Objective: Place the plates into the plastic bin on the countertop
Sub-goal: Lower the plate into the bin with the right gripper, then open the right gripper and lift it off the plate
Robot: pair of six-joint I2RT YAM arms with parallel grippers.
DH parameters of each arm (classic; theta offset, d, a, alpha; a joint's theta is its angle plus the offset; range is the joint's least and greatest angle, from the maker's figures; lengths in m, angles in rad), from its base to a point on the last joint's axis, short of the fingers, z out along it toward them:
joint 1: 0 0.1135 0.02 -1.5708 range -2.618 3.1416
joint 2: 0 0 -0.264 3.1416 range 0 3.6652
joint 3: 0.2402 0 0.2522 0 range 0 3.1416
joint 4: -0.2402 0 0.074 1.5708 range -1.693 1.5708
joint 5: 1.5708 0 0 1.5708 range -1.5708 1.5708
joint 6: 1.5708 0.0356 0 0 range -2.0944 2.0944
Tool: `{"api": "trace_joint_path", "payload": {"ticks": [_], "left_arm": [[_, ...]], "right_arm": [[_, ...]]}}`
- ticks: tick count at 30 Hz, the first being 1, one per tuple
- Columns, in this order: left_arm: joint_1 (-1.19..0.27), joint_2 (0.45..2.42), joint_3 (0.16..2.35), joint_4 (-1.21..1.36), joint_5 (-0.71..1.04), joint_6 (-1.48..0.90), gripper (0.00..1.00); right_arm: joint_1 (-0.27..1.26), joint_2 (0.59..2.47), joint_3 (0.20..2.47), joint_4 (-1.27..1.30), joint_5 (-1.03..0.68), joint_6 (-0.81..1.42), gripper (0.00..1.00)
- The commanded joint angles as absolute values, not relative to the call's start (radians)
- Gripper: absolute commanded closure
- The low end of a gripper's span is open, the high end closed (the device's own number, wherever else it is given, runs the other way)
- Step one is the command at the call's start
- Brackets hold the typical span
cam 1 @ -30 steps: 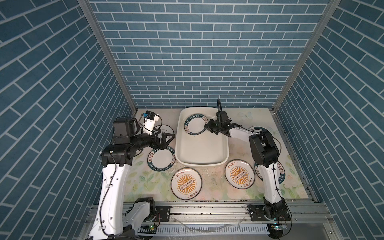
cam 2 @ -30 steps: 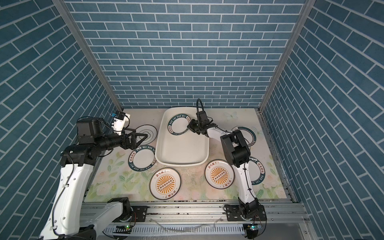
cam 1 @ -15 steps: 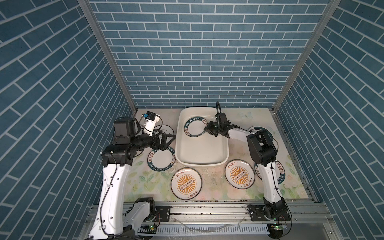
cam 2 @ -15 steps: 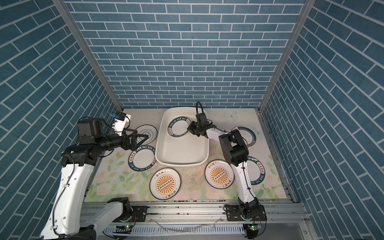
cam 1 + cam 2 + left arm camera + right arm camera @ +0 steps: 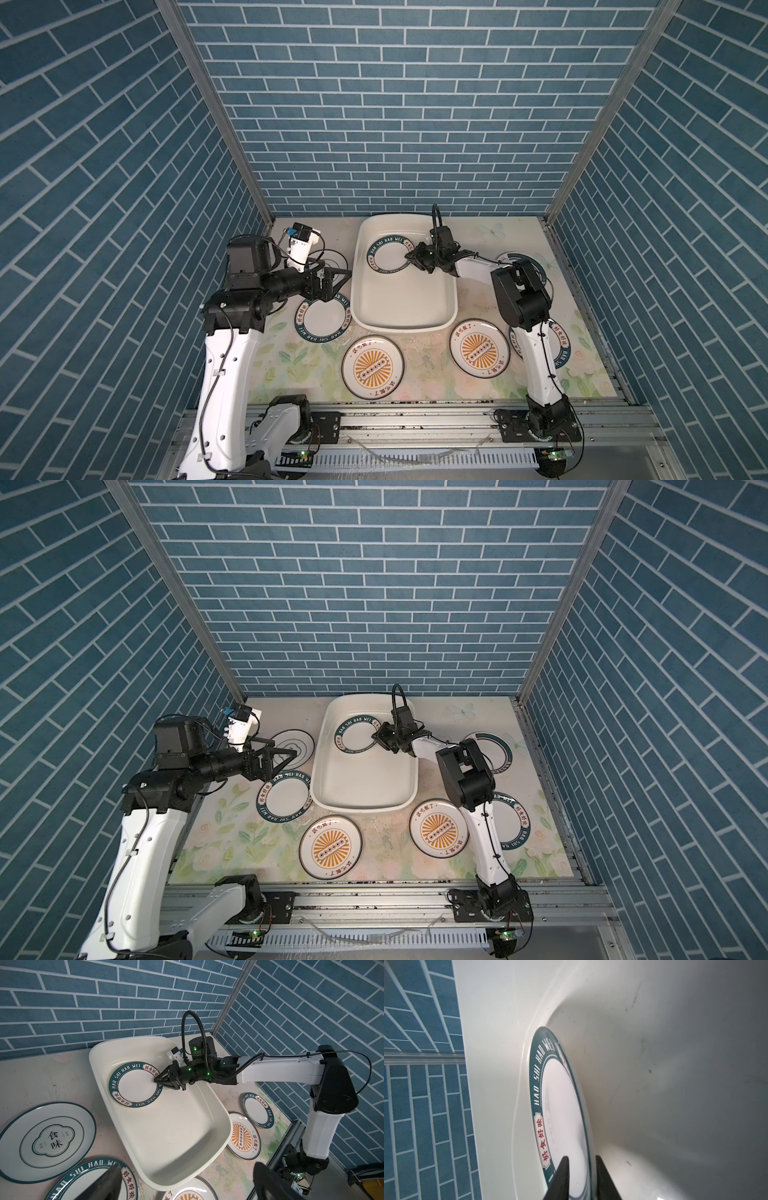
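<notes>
One green-rimmed plate point(image 5: 135, 1084) lay in the bin point(image 5: 176, 1136), under the right jaws; six other plates point(image 5: 330, 848) sat on the tabletop point(image 5: 386, 829), so most of the job was left. The right jaws stood narrowly parted astride that plate's rim, grip or release unclear. The left jaws gaped wide, empty, a lettered plate point(image 5: 284, 798) just below them

Bright, even, diffuse overhead light. Both top views sharp. Soft grey shadow in plastic bin point(image 5: 405, 330), 7 o'clock corner. Left wrist view: brick lines point(image 5: 124, 1012) bow slightly. Right wrist view: right gripper fingers point(image 5: 560, 1178) dark, blurred; bin wall glossy.
</notes>
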State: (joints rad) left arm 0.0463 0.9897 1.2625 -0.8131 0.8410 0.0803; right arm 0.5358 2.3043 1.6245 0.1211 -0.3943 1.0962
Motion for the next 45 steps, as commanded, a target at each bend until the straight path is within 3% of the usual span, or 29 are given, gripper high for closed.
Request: {"api": "trace_joint_path", "payload": {"ticks": [1, 24, 45], "left_arm": [[0.048, 0.980, 1.267, -0.808, 0.868, 0.073, 0.00], [0.051, 0.979, 1.275, -0.822, 0.899, 0.092, 0.00], [0.052, 0.974, 1.265, -0.813, 0.921, 0.094, 0.00]], "right_arm": [[0.533, 2.310, 1.633, 0.147, -0.400, 1.118, 0.75], [0.520, 2.311, 1.678, -0.048, -0.346, 1.023, 0.63], [0.516, 2.349, 1.895, -0.314, -0.292, 0.902, 0.60]]}}
